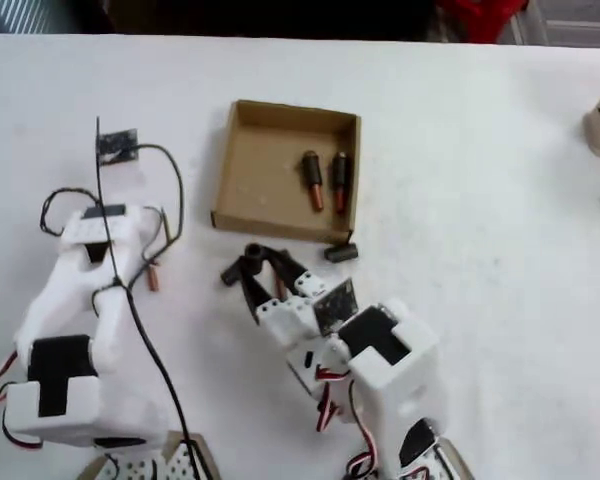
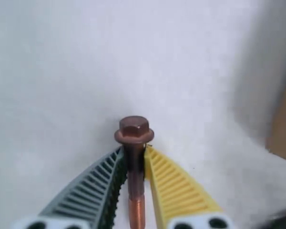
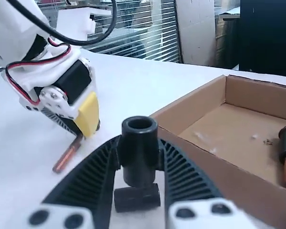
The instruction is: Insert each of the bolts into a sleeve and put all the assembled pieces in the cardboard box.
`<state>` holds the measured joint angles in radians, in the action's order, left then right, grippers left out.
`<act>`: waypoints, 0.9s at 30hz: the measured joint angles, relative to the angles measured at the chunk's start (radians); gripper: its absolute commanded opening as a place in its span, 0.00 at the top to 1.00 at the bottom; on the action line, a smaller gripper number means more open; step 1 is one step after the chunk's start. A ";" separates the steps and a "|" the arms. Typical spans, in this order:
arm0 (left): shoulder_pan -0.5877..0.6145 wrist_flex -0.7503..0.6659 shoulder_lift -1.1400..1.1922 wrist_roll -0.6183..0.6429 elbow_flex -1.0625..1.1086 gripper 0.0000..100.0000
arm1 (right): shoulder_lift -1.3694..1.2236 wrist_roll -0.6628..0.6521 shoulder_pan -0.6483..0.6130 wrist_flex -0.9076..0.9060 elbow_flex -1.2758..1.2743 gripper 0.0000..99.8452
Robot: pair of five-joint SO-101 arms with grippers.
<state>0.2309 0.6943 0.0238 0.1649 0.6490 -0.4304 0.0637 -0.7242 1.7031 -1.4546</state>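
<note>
Left gripper (image 2: 133,151): clenched on the bolt (image 2: 134,131), grey and yellow fingers pressed against its shaft.
Bolt: long axis runs along the fingers, hex head poking out past the fingertips, shaft pointing back between them; held over the table (image 1: 480,150), left of the box (image 1: 260,170).
Right gripper (image 3: 139,143): grasping the sleeve (image 3: 139,155) near the box's front wall.
Sleeve: upright, open bore facing up.
Box: two assembled pieces (image 1: 312,180) lying side by side, roughly parallel.
Loose sleeve (image 1: 341,252): lying on the table, just beside the box's front corner.
</note>
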 measured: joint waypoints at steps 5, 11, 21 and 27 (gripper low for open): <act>0.029 -0.192 -0.129 0.000 0.149 0.98 | -0.074 -0.002 0.000 0.000 0.044 0.98; 0.029 -0.572 -0.358 0.000 0.459 0.98 | -0.077 -0.002 0.000 0.000 0.049 0.98; -0.057 -1.056 -0.506 0.000 0.735 0.98 | -0.077 -0.006 0.000 0.000 0.049 0.98; -0.087 -1.267 -0.526 0.000 0.824 0.98 | -0.087 -0.006 0.000 0.000 0.058 0.98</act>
<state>0.1435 -0.5731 -0.5025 0.1649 1.4730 -0.5178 0.0575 -0.7242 1.7031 -1.3963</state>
